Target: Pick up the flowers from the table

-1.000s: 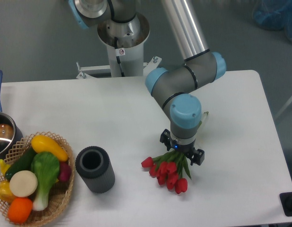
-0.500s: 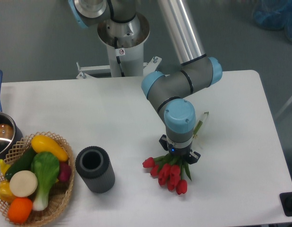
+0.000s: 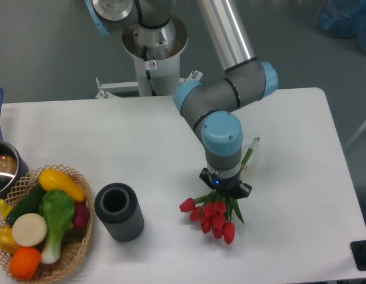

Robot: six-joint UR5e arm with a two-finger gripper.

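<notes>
The flowers (image 3: 213,217), a bunch of red tulip buds with green leaves, are held in my gripper, just being lifted off the white table (image 3: 112,136) right of centre near the front. Their stem end (image 3: 249,155) sticks out behind the arm. My gripper (image 3: 225,191) points straight down over the stems just behind the buds. Its jaws stand narrow and pressed against the stems. The wrist hides most of the fingers and the middle of the stems. I cannot tell whether the buds touch the table.
A dark grey cylindrical cup (image 3: 118,211) stands left of the flowers. A wicker basket (image 3: 76,251) of colourful vegetables sits at the front left. A pot (image 3: 2,168) with a blue handle is at the left edge. The arm's base (image 3: 153,47) is behind the table.
The jaws have closed from wide apart onto the stems. The wrist has shifted slightly left and the buds have drawn together and swung a little.
</notes>
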